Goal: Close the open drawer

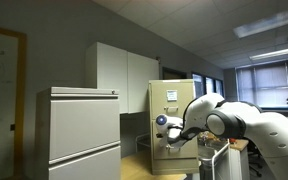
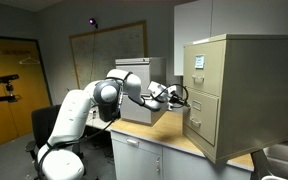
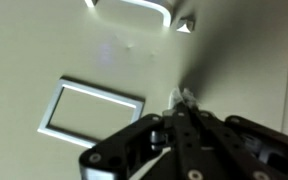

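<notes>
The tall beige filing cabinet (image 2: 234, 95) stands on a counter and shows in both exterior views (image 1: 174, 105). My gripper (image 2: 183, 98) is at its drawer front (image 2: 206, 120), also seen in an exterior view (image 1: 170, 140). In the wrist view the fingers (image 3: 184, 101) are shut with nothing between them. Their tips touch the flat tan drawer front (image 3: 234, 60), beside the empty silver label (image 3: 92, 108) frame and near the handle (image 3: 130, 8). I cannot tell how far the drawer stands out.
A wider pale grey cabinet (image 1: 79, 135) stands in front in an exterior view. White wall cupboards (image 1: 124, 75) hang behind the beige cabinet. A counter (image 2: 169, 135) carries the cabinet. A tripod (image 2: 4, 85) stands by a door.
</notes>
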You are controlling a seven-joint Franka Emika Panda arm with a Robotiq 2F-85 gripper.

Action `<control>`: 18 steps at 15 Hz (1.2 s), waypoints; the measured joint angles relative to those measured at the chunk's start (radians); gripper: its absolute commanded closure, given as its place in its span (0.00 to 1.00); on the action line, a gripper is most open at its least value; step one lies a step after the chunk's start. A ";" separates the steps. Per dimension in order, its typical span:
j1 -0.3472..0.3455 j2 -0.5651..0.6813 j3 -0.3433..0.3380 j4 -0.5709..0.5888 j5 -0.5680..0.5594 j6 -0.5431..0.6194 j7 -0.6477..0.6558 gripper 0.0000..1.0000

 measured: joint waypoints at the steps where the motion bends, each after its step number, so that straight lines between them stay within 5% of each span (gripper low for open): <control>1: 0.005 0.005 0.000 0.013 0.004 -0.029 0.000 0.99; 10: 0.024 0.052 0.011 0.148 0.107 -0.308 -0.006 0.99; 16: 0.025 0.090 0.019 0.224 0.173 -0.391 -0.077 1.00; 18: 0.005 0.093 0.032 0.247 0.257 -0.390 -0.150 0.93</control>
